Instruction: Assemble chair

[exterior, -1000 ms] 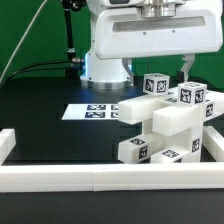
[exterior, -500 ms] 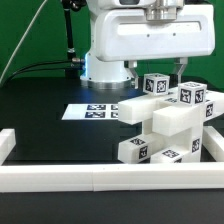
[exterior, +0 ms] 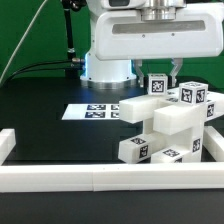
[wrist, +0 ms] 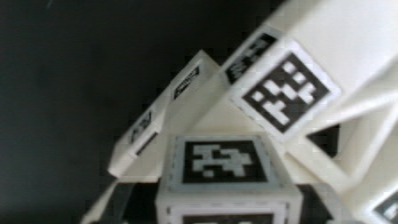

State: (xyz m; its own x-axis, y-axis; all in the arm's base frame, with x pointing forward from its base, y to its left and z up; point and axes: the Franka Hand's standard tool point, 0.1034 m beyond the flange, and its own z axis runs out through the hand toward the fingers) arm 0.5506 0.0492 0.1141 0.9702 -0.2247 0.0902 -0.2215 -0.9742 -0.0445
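The chair's white tagged parts (exterior: 168, 122) stand stacked together at the exterior view's right. A small tagged cube (exterior: 158, 87) sits at the top of the stack. My gripper (exterior: 164, 75) hangs straight over it, one finger close on each side. In the wrist view the same cube (wrist: 222, 165) fills the space between my fingers, with slanted tagged panels (wrist: 276, 80) beyond it. Dark strips run along both sides of the cube, and I cannot make out whether the fingers touch it.
The marker board (exterior: 90, 111) lies flat on the black table, left of the stack in the exterior view. A long low white border wall (exterior: 100, 178) runs along the front, turning up the left side. The arm's white base (exterior: 105, 65) stands behind.
My fingers have drawn in from wide apart to close around the top cube. The gripper has stayed at about the same height; the parts have not moved.
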